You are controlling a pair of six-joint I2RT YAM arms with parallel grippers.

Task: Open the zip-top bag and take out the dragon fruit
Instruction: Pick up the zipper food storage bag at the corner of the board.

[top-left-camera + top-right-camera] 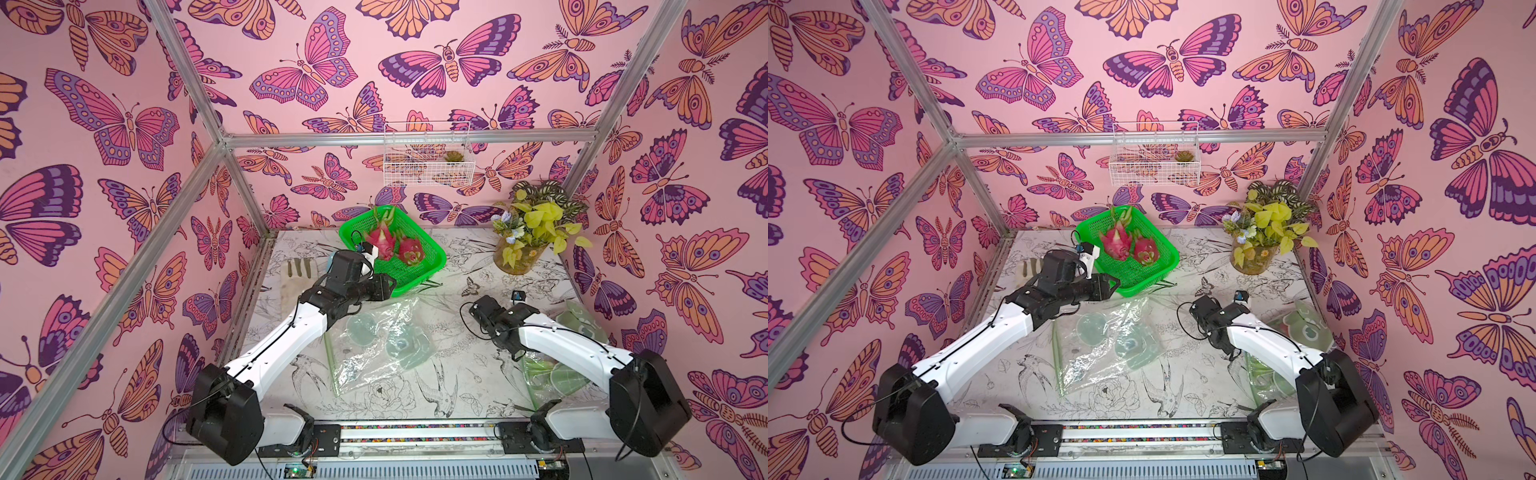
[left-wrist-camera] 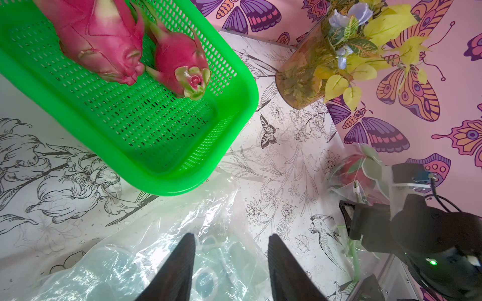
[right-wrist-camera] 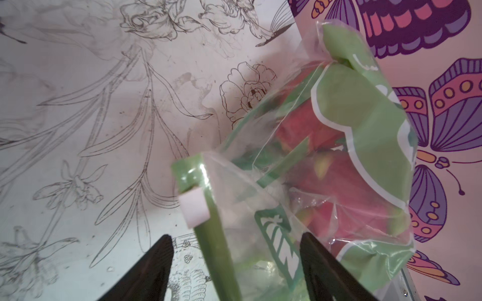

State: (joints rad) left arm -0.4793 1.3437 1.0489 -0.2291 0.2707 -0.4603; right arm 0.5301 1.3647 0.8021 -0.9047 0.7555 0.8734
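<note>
Left hand [image 2: 231, 237]: jaws apart, empty, above an empty bag [image 1: 374, 361]. Two dragon fruits [image 2: 104, 39] lie in the green basket [image 2: 161, 187], far centre. Right hand [image 3: 236, 235]: jaws wide, straddling the zip strip [image 3: 216, 255] of a zip-top bag [image 3: 365, 117] at the right wall, dragon fruit [image 3: 339, 182] inside. Judged: this fruit remains to extract.

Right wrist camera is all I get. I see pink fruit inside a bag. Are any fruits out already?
Observer: Yes, two dragon fruits lie in a green basket at the back.
Operator: What's near it?
Observer: The left gripper hangs open just in front of it, over a flat clear bag.
Operator: Is that bag empty?
Observer: It looks empty; no pink shows inside it.
</note>
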